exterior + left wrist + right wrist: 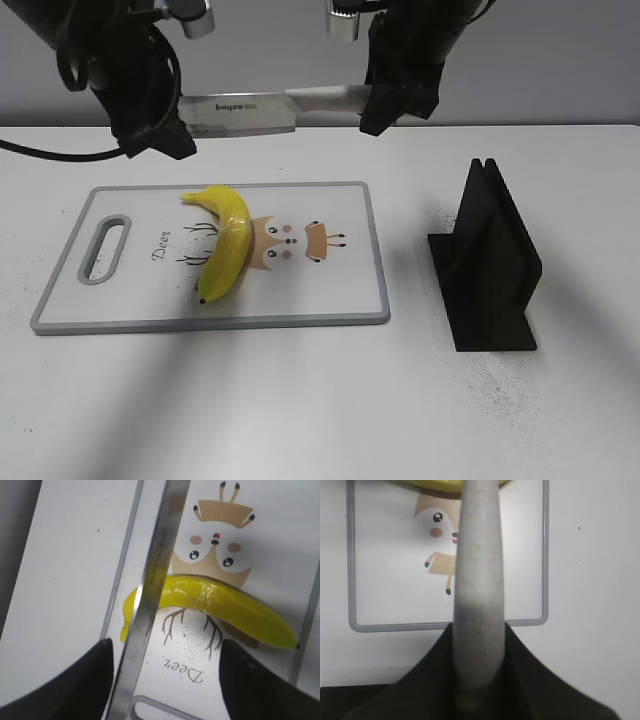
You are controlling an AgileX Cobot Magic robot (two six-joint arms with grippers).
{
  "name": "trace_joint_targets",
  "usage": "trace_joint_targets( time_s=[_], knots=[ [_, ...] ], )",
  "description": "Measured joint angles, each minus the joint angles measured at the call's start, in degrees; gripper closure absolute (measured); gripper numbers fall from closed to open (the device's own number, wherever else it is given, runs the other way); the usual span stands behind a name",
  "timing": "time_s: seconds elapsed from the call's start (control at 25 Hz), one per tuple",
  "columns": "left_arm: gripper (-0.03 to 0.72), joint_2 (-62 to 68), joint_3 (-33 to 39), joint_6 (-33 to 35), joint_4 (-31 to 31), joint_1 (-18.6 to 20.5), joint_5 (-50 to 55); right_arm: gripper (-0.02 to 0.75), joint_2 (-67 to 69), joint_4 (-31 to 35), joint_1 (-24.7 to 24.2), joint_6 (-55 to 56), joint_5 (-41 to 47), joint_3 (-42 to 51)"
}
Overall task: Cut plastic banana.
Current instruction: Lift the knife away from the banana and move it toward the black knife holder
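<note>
Exterior view, near to far: bare white tabletop (300, 410) in front, black knife stand (487, 262) on the right with nothing in its slot. Behind that, a grey-rimmed cutting board (372, 250) with a deer cartoon print. The plastic banana (228, 243) lies flat on the board, left of centre, stem toward the back, dark tip toward the front edge, partly over the print.

Furthest back, the knife (262, 108) hangs horizontal well above the board. Right gripper (392, 100) has its jaws clamped on the handle; the right wrist view shows the handle running straight out between them. Left gripper (160, 130) sits at the blade's far end. In the left wrist view its jaws stand wide apart either side of the blade, not touching it, so I read it as open and holding nothing.

Left wrist view: blade crosses over the banana near the stem end, apart from it.

Handling, my guess:
- Banana looks light, stiff and glossy, so likely slippery; may roll or skid under the blade.
- Curve means it rests on its side; expect rocking.
- Best hold: left jaws across the thick middle or the tip half, clear of the cut line.
- No seam visible, so can't tell where it splits.
</note>
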Motion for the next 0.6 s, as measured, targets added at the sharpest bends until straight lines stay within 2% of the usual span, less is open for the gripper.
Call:
trace_joint_targets(
  time_s=[0.08,0.32,0.48,0.6],
  knots=[
    [0.042,-0.9,0.0,0.0,-1.3,0.0,0.0,0.577,0.0,-1.1,0.0,0.2,0.0,0.0],
    [0.036,-6.0,0.0,-2.2,-2.4,0.1,-0.1,0.577,0.0,-2.2,0.0,1.6,-0.1,0.0],
    [0.043,-9.3,0.0,-10.8,-1.6,1.6,-0.6,0.577,0.0,-4.9,0.0,7.7,-0.1,0.0],
    [0.050,-11.0,0.0,-23.3,0.8,4.0,-0.7,0.577,-0.9,-6.7,0.0,18.0,-0.1,0.0]
  ],
)
